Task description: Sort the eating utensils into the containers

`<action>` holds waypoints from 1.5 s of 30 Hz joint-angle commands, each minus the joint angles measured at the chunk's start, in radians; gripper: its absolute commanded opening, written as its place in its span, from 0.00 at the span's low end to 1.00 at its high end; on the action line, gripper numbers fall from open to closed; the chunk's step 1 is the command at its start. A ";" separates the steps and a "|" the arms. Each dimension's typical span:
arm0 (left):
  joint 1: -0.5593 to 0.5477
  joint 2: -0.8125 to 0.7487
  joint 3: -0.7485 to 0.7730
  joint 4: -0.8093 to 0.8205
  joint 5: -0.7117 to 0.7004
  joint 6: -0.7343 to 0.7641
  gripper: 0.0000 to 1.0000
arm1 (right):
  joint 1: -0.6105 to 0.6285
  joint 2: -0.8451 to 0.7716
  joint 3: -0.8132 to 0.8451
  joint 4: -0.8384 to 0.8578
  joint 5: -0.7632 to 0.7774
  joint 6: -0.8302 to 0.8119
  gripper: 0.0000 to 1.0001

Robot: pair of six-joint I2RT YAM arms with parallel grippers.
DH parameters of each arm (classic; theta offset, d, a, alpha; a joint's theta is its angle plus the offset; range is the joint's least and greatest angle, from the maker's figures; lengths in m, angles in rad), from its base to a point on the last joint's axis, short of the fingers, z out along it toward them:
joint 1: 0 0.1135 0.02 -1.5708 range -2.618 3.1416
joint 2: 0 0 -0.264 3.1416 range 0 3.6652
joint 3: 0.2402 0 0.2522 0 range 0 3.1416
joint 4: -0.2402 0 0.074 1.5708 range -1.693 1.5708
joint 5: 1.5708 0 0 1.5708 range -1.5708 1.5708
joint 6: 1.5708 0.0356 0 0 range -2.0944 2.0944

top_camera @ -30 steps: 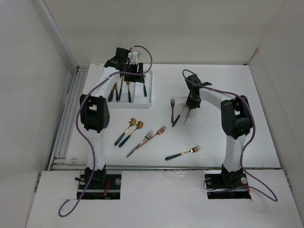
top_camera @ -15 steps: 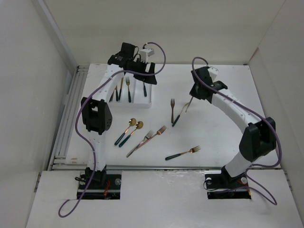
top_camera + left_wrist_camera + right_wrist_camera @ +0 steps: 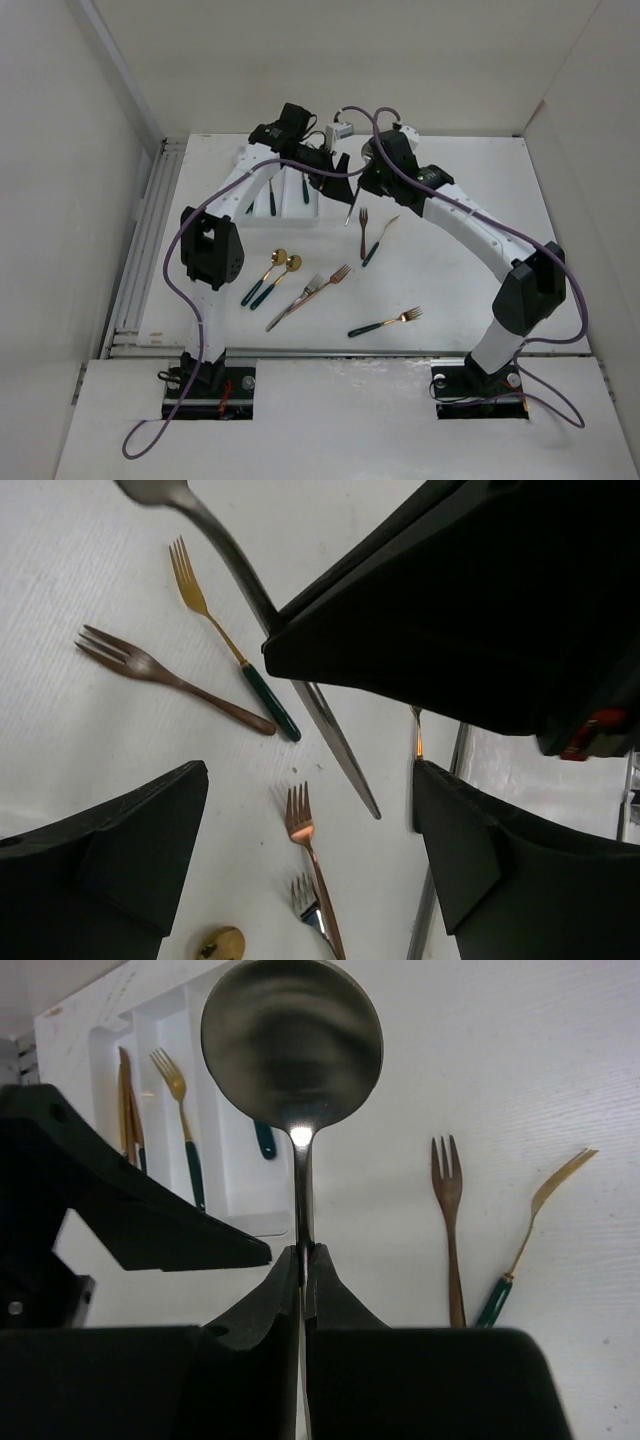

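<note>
Right wrist: one silver spoon (image 3: 292,1050), two forks (image 3: 452,1240) on table (image 3: 520,1070).

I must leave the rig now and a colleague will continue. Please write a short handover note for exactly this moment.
Right gripper: shut on the silver spoon, held in the air near the right edge of the tray.
Left gripper: open and empty, close to that spoon.
Done: a few utensils lie in the tray, among them a gold fork.
Left: the held spoon, and the loose pieces on the table: two gold spoons and several forks, the nearest fork at the front.
</note>
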 commanded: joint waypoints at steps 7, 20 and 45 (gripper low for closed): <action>-0.012 -0.079 -0.049 0.030 0.018 -0.029 0.80 | 0.022 0.011 0.074 0.091 -0.063 0.083 0.00; -0.001 -0.079 -0.095 0.118 -0.117 -0.151 0.00 | 0.022 0.020 0.065 0.137 -0.164 0.137 0.00; 0.215 0.165 -0.118 0.415 -0.516 -0.505 0.00 | -0.144 -0.098 -0.159 0.118 -0.118 0.045 0.36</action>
